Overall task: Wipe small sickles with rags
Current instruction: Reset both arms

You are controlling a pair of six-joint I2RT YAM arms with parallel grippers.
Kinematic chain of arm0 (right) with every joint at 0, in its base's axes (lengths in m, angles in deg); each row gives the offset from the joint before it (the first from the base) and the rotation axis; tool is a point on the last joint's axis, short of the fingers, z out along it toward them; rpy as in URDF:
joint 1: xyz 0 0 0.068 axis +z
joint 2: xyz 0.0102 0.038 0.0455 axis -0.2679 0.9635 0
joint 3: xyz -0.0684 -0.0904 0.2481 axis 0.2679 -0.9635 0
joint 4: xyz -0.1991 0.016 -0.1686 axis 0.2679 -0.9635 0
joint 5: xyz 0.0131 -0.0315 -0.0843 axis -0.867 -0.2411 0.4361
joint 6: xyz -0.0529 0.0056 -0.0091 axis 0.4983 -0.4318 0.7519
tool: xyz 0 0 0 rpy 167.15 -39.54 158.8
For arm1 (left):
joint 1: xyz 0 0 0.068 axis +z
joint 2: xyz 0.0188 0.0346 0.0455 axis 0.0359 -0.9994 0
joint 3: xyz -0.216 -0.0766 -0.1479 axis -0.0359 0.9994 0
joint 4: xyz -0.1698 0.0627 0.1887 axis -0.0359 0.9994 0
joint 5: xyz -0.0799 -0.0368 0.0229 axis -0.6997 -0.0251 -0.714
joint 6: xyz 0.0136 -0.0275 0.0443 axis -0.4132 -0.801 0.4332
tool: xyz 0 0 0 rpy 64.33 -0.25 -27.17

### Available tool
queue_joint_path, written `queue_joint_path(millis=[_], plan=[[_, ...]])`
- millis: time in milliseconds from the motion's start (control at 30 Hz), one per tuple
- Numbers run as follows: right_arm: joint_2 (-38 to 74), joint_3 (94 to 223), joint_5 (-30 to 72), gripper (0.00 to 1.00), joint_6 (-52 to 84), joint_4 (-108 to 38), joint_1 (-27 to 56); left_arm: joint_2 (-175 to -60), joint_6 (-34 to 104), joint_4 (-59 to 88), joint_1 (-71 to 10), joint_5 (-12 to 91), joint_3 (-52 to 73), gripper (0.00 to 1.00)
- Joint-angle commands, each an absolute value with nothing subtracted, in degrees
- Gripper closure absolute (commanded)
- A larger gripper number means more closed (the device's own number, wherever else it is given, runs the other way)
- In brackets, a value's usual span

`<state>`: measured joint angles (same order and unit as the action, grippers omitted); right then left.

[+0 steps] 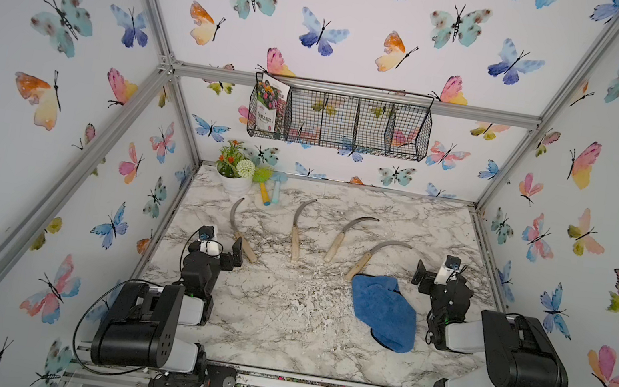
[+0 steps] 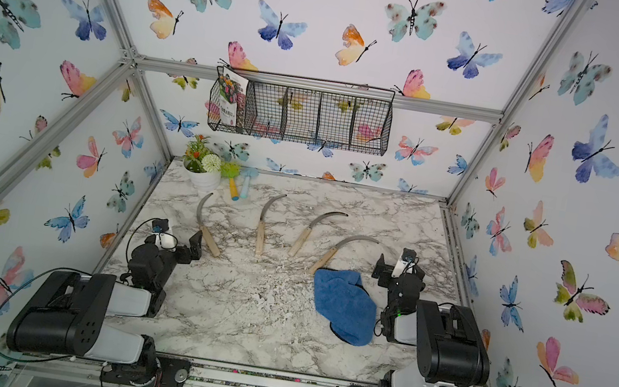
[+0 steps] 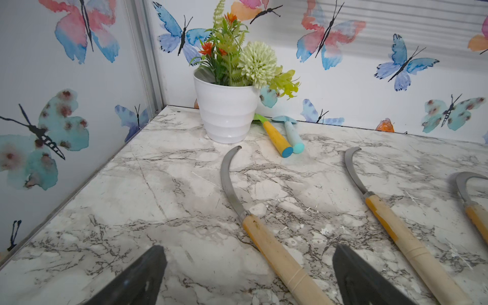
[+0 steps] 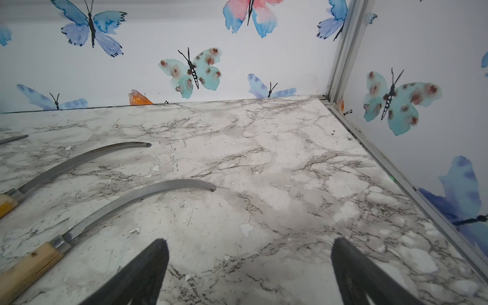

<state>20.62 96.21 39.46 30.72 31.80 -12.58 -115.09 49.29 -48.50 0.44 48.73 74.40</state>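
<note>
Four small sickles (image 1: 295,238), curved grey blades on pale wooden handles, lie in a row on the marble bench (image 1: 276,336) in both top views; fluffy blue terry rag (image 1: 383,311) touches the rightmost handle's end. Left wrist: left tool (image 3: 249,249) spread, leftmost handle between, ungripped. Right wrist: right tool (image 4: 249,243) spread, empty. Rag likely limp: pinch a fold. Sickles stiff, slick: grip handles.

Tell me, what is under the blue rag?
The marble table shows around the blue rag. The nearest sickle's handle ends at its edge; anything beneath is covered.
</note>
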Motion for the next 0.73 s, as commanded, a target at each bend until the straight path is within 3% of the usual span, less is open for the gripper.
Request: queue_joint_path(millis=[0,467,700], plan=[[20.32,96.58,38.52,0.02,31.54,32.12,-12.54,-115.29,50.81,-47.52,-0.23,48.67,73.28,0.01],[20.28,96.32,38.43,0.02,31.54,32.51,-12.50,-115.54,53.01,-46.34,-0.76,44.89,72.50,0.01],[20.94,97.44,33.89,0.02,33.57,31.38,-12.55,-114.85,53.26,-44.69,-3.14,50.39,72.21,0.01]])
